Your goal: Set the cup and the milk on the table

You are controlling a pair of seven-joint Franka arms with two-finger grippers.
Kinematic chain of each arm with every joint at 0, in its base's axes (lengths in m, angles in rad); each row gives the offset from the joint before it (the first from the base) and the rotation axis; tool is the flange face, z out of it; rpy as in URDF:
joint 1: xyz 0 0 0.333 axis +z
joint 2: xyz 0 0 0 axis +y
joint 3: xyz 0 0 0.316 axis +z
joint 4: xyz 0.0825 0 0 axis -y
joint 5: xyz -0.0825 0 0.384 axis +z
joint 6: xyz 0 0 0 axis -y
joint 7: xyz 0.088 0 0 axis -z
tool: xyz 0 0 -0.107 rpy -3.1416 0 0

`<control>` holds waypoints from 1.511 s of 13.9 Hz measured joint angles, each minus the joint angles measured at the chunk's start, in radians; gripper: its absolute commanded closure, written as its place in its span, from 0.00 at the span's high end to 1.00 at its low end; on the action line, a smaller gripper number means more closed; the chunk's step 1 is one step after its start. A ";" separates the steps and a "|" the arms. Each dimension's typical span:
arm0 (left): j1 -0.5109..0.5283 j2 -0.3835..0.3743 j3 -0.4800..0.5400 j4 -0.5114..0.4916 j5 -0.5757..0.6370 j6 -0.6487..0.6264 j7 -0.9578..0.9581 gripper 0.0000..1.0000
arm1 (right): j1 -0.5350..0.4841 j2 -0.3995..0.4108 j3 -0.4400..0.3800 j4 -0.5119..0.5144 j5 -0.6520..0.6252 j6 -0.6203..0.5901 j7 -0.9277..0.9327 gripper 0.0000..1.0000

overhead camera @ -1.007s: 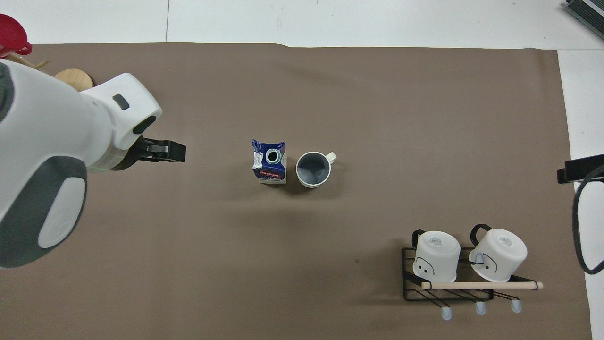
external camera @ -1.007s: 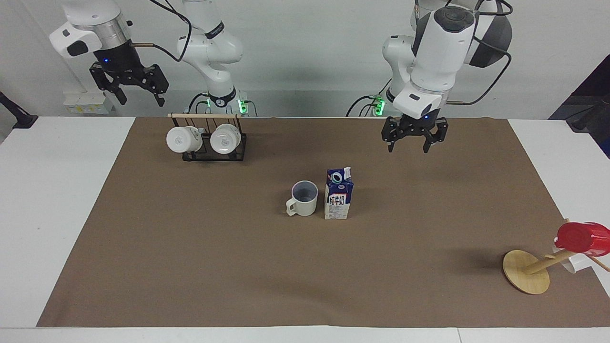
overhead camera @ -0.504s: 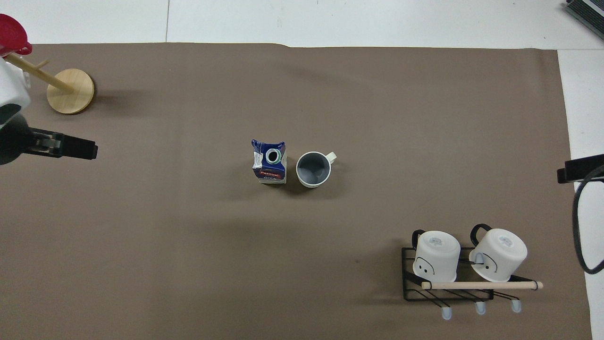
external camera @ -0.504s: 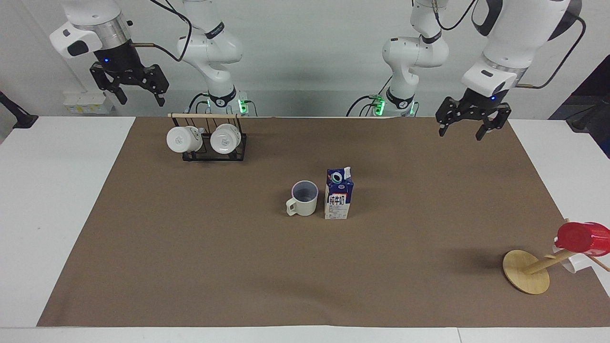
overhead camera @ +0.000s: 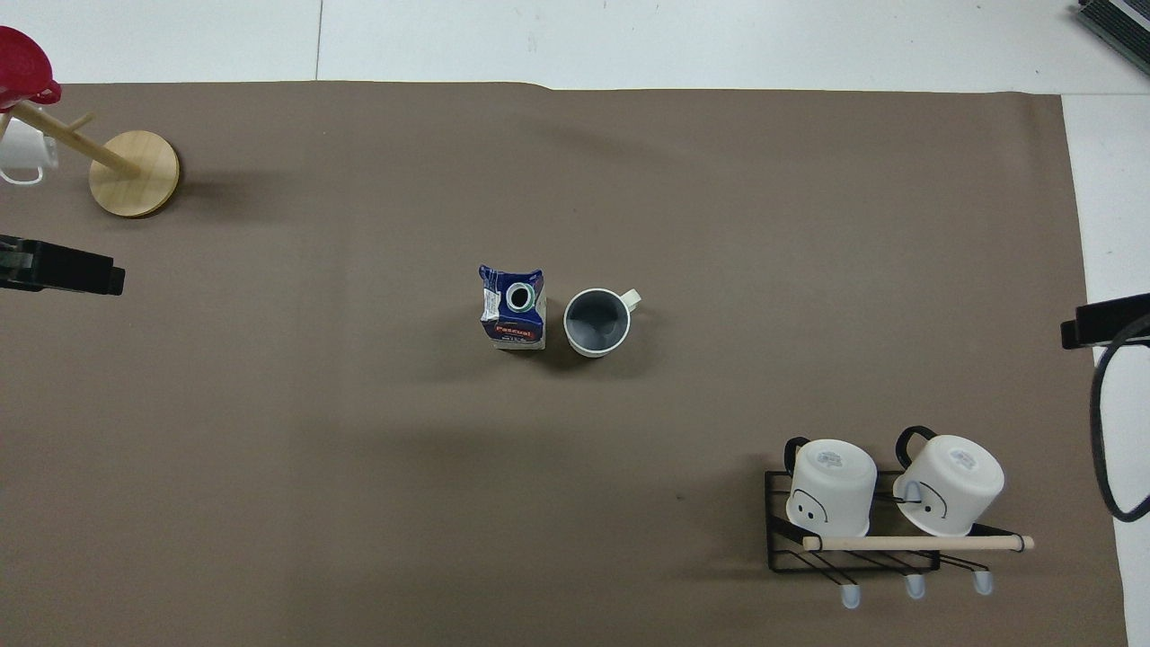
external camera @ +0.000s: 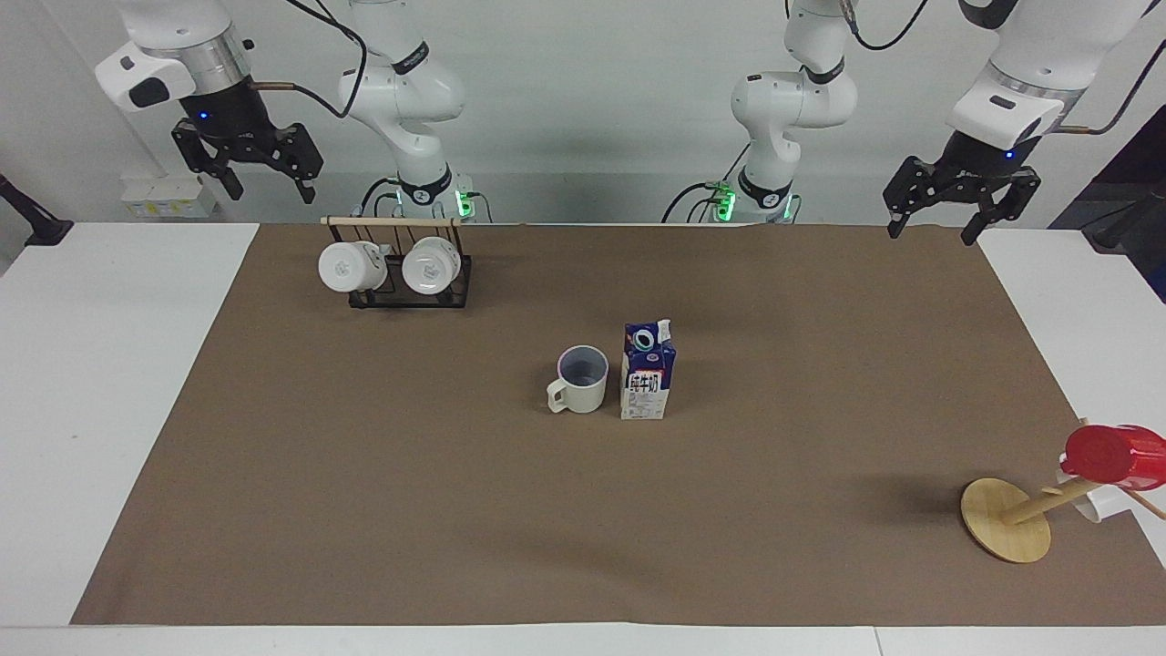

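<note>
- I've got the cup [external camera: 581, 378] upright on the brown mat [external camera: 364, 456], about mid-table. Handle points toward the right arm's end. Grey-lavender inside, nothing visible in it.
- The milk [external camera: 648, 371] stands upright just beside the cup, on the side toward the left arm's end. Small gap between them, not touching as far as I can see.
- Carton writing: the overhead view shows a red band that reads roughly "Pascual" [overhead camera: 514, 332]. The facing view shows a white label with three dark blue Chinese characters; they look like 纯牛奶. Finer print is too small to read. The round cap opening shows dark from above.
- Left gripper [external camera: 937, 223] is up in the air over the mat's edge at the left arm's end, about midway along it. Jaws spread, nothing between them.
- Right gripper [external camera: 265, 188] is raised above the table edge at the right arm's end, beside the mug rack [external camera: 410, 290]. Jaws spread, empty.
- Neither gripper touches the cup or the milk; both are well apart from them.
- The rack holds two white mugs [overhead camera: 831, 485] tipped on their sides under a wooden bar. Grey face-like marks show on them from overhead; the stamps on their bases are unreadable.
- A wooden peg stand [external camera: 1005, 519] sits at the left arm's end, farther from the robots, with a red cup [external camera: 1113, 456] on a peg.
- The white table [external camera: 100, 364] shows around the mat.
</note>
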 measured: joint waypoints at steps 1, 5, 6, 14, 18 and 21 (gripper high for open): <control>0.006 0.004 -0.001 0.004 0.000 0.000 0.000 1.00 | 0.000 0.000 0.000 0.000 0.000 0.000 0.000 1.00; 0.023 0.009 -0.001 0.015 0.000 -0.001 0.000 1.00 | 0.000 0.000 0.000 0.000 0.000 0.000 0.000 1.00; 0.023 0.009 -0.001 0.016 0.000 -0.003 0.000 1.00 | 0.000 0.000 0.000 0.000 0.000 0.000 0.000 1.00; 0.026 0.009 -0.002 0.018 0.011 -0.014 0.000 1.00 | 0.000 0.000 0.000 0.000 0.000 0.000 0.000 1.00; 0.028 0.009 -0.002 0.018 0.011 -0.035 0.000 1.00 | 0.000 0.000 0.000 0.000 0.000 0.000 0.000 1.00; 0.028 0.008 -0.003 0.018 0.011 -0.040 0.000 1.00 | 0.000 0.000 0.000 0.000 0.000 0.000 0.000 1.00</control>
